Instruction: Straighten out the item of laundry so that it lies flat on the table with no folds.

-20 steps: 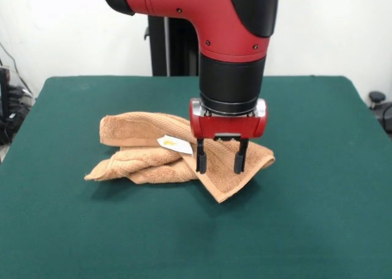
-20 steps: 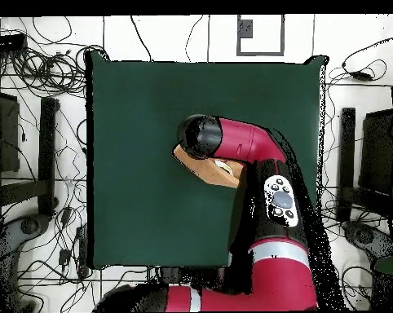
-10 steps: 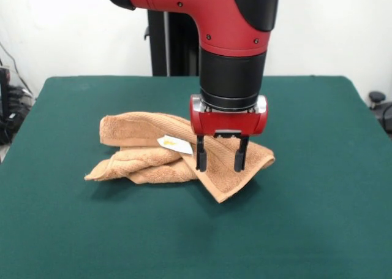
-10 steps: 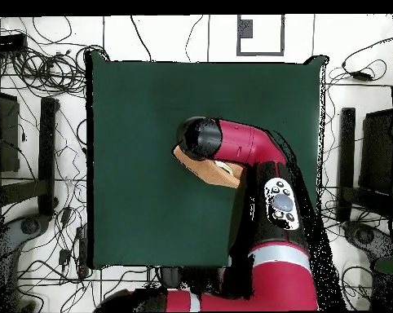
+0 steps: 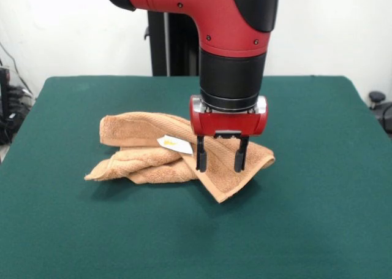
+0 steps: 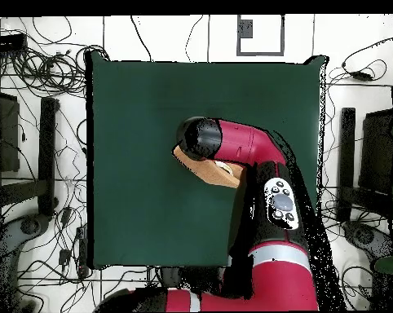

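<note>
From the front, the gripper (image 5: 219, 163) hangs about as high as it did a second ago and has not moved in the last half second; the towel (image 5: 177, 155) lies as it did before, bunched and folded over itself near the middle of the table (image 5: 318, 217), its white tag (image 5: 175, 145) showing on top; my reading is that nothing has been grasped or pulled yet, so the straightening is not begun; the fingers (image 5: 200, 159) stand moderately apart, pointing straight down over the towel's right-hand flap, holding nothing, and whether the tips touch the cloth I cannot tell. From overhead, the arm (image 6: 240, 147) covers most of the towel (image 6: 201, 169), of which only a light-brown edge shows beside the black wrist, and that edge is unchanged; the gripper itself is hidden under the arm here, so this view says nothing of its opening.
</note>
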